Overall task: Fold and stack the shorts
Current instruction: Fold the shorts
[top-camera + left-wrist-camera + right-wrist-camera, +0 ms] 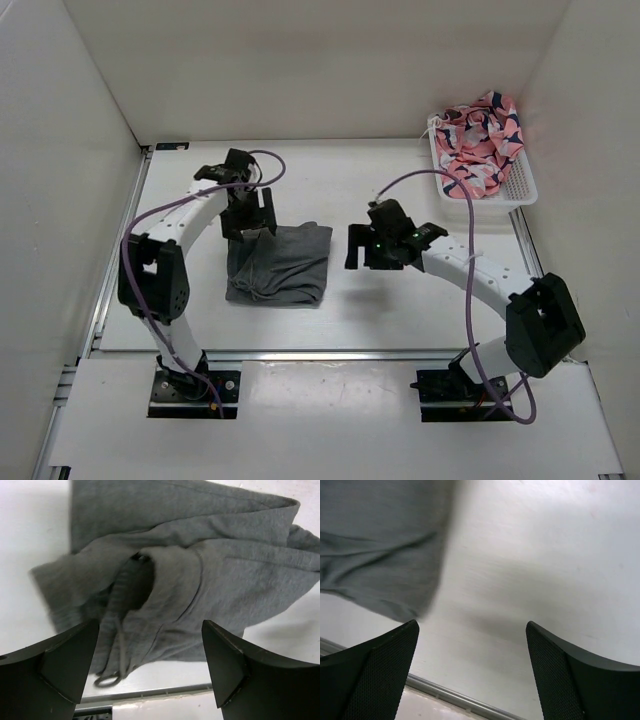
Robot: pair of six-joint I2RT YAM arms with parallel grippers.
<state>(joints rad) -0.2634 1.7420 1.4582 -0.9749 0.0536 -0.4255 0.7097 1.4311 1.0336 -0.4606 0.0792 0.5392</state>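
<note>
Left gripper [250,222] hangs open over the far left corner of the grey shorts [285,265], which lie roughly folded on the table [400,310] between the arms, waistband gaping and drawstring [120,647] trailing out. Right gripper [472,672] is open too, over bare table just beside the cloth's right edge. For a neat fold, pinching all layers at that corner and tucking the drawstring inside looks wise.

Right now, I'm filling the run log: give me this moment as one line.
shorts: bunched, roughly folded | left claw: open over shorts | right claw: open over table beside shorts
</note>
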